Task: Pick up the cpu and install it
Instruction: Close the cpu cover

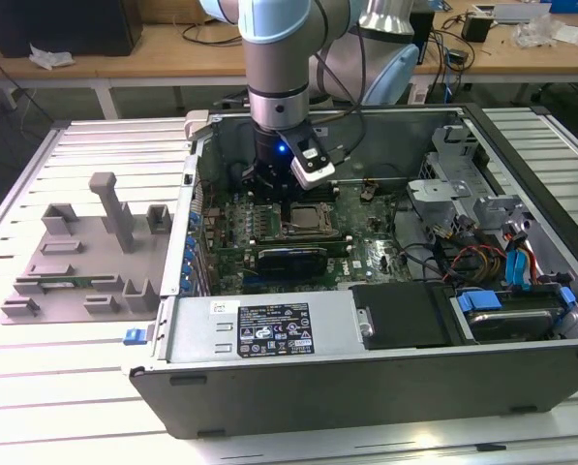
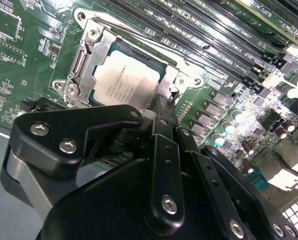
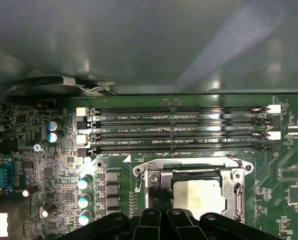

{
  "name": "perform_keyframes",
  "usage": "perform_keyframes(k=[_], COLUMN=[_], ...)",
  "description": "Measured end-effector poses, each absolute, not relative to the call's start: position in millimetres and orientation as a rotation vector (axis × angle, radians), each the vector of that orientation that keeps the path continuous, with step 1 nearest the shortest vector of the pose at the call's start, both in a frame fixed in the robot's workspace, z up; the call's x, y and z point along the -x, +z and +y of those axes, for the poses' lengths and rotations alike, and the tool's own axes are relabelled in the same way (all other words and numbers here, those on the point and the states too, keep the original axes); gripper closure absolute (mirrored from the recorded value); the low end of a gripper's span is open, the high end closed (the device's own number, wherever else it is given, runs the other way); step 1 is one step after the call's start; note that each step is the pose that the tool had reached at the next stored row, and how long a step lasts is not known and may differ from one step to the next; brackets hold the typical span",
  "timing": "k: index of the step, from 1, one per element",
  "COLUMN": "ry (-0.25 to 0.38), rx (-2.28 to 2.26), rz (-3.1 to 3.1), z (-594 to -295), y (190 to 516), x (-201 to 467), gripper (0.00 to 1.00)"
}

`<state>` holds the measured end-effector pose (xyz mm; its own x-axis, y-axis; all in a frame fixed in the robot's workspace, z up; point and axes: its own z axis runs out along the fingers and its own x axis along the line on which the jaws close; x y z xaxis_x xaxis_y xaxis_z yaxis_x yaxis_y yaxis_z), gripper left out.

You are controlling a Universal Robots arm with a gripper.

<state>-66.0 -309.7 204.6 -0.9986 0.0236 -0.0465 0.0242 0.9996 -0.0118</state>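
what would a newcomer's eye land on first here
The robot arm plunging into the open computer case at the exterior view's middle. In both wrist views, the shiny silver cpu lies inside the metal socket frame on the green motherboard, with the black claw close over it.

Black gripper (image 1: 281,194) over socket (image 1: 309,222) (inside open case (image 1: 366,387))
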Motion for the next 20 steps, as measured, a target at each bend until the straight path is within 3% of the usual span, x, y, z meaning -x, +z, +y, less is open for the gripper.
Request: perform_keyframes(k=[20], ry=[-0.028], rx=[-0.037], rz=[3.095], z=[-315.1], y=[203.1], x=[66.3], gripper=[0.89])
